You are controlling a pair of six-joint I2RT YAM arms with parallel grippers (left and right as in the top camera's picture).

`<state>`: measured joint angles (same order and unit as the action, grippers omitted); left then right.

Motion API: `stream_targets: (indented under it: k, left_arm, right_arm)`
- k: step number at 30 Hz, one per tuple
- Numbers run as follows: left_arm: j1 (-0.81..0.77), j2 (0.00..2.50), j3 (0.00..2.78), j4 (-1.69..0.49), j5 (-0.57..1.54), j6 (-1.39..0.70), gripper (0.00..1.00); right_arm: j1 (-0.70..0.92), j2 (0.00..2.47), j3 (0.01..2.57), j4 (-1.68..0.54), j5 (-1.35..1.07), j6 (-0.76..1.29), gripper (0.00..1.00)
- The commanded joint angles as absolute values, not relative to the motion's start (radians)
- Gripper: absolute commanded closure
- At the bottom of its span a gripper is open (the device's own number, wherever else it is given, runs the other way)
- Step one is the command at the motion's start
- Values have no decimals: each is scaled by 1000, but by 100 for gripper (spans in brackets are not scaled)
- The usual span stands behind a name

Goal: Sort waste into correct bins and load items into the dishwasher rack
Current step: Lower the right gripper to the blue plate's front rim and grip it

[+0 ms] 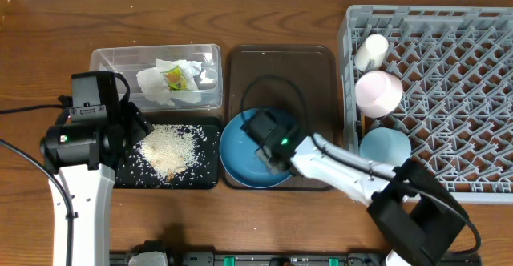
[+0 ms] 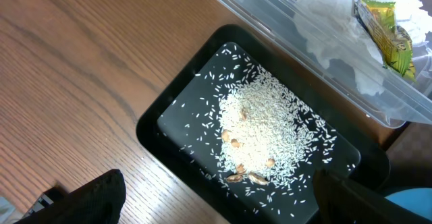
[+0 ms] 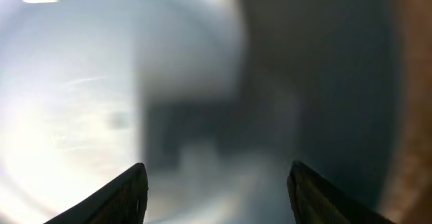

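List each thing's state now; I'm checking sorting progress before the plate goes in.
Clear rectangular plastic tub: holds crumpled white napkin and yellow-green wrapper.
Shallow black tray: holds loose rice.
Dark-blue round plate: on brown serving tray, not racked.
Grey dishwasher rack: holds white cup, pink bowl, light-blue bowl.
Left gripper: open, above black tray.
Right gripper: open, over plate.

Brown serving tray [image 1: 321,74], rounded corners, raised rim, mid wooden table [image 1: 40,26]; table dark-grained, glossy.

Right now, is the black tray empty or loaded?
Loaded: a heap of white rice sits in the black tray, with loose grains scattered around it.
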<state>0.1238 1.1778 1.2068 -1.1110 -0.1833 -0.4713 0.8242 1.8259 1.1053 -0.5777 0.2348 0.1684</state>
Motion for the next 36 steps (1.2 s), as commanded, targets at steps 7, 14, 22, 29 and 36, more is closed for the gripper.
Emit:
stream_targets:
  k: [7,14,22,29,36]
  left_arm:
    - [129,1176,1227,-1114,-196,-473,9]
    - [129,1176,1227,-1114,-196,-473,9]
    - [129,1176,1227,-1114,-196,-473,9]
    - [129,1176,1227,-1114,-195,-473,9]
    - [129,1176,1227,-1114,-196,-473,9]
  right_arm:
    - [678,1833,1112,-553,254,217,38]
    - [671,1824,1172,-551,56,216,41]
    - [774,1774,1295,-566,-199,216,44]
    - [873,1787,1258,-561,-118,243,52]
    - [936,1815,1190,-547,33,243,52]
